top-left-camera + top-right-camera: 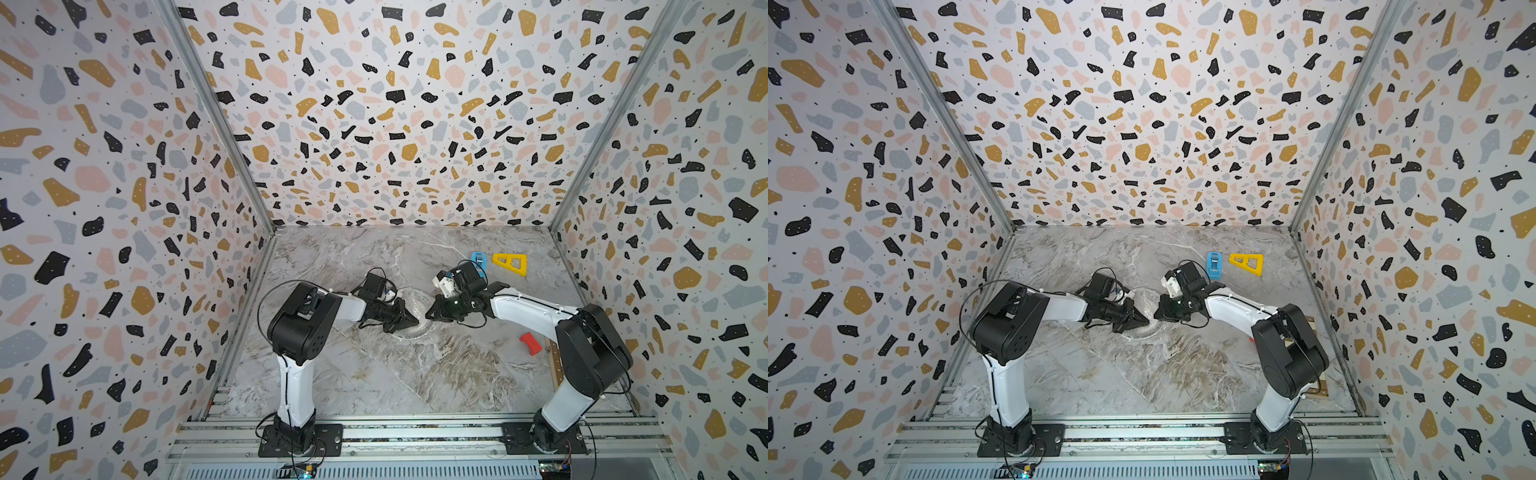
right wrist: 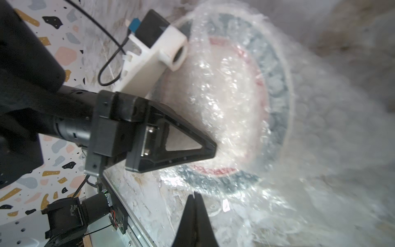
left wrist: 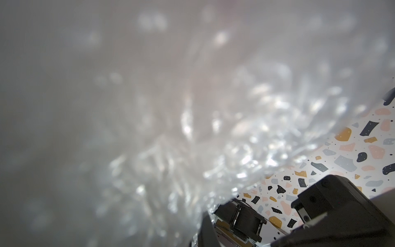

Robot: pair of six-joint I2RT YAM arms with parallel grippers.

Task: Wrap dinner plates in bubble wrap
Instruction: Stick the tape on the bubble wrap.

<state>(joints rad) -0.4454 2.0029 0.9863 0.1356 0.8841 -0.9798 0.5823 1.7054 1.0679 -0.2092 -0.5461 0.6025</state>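
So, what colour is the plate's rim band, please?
Dark blue-grey rim band through the bubble wrap; clearest in right wrist view.

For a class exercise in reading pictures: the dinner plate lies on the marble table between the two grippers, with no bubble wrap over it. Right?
Not quite: bubble wrap covers the dinner plate, as the right wrist view shows. It does lie on the marble table between the left gripper and right gripper.

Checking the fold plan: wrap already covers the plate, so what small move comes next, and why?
Probably lift the right tool slightly, to see whether it caught any wrap. It is shut beside the rim of the plate, at the loose bubble wrap, while the shut left tool rests on wrap over the plate's middle. Any pinch is unclear.
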